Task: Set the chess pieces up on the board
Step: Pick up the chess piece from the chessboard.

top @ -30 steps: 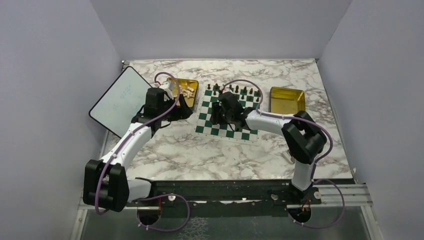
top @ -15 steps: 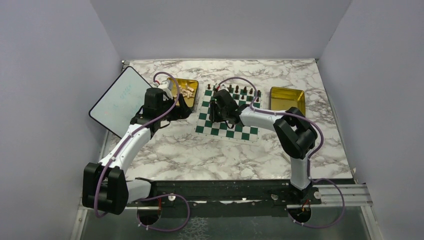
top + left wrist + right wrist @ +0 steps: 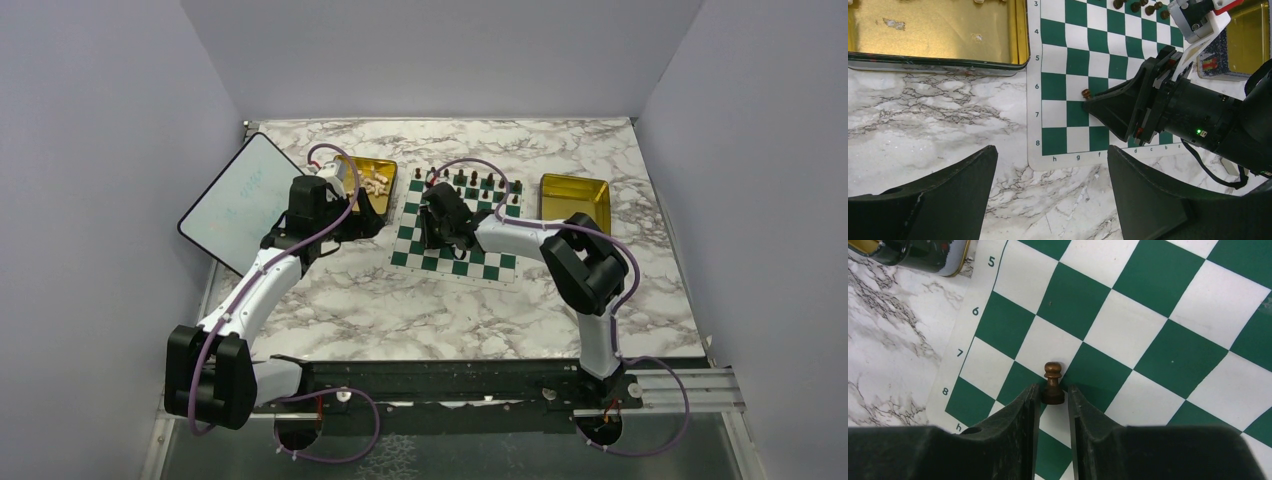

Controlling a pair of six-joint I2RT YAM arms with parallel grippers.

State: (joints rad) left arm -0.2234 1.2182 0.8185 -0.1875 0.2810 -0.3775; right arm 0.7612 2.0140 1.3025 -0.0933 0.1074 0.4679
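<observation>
The board (image 3: 500, 268) of green and white squares lies at mid-table. Several dark chess pieces (image 3: 475, 182) stand along its far rows. My right gripper (image 3: 1054, 390) is low over the board's left side, and its jaws are closed in on the base of a dark pawn (image 3: 1053, 382). The pawn stands upright where the squares meet, near rows 6 and 7. In the left wrist view the same pawn (image 3: 1086, 93) shows at the right gripper's tip. My left gripper (image 3: 1051, 150) hangs open over the marble by the board's h8 corner, with nothing between its fingers.
A gold tray (image 3: 355, 170) left of the board holds pale cream pieces (image 3: 377, 182). A second gold tray (image 3: 575, 197) sits right of the board. A white tablet (image 3: 240, 200) leans at the left wall. Marble table (image 3: 400, 310) spreads in front.
My right gripper has moved down toward the board and its jaws have narrowed around the dark pawn. The left arm has stayed where it was.
</observation>
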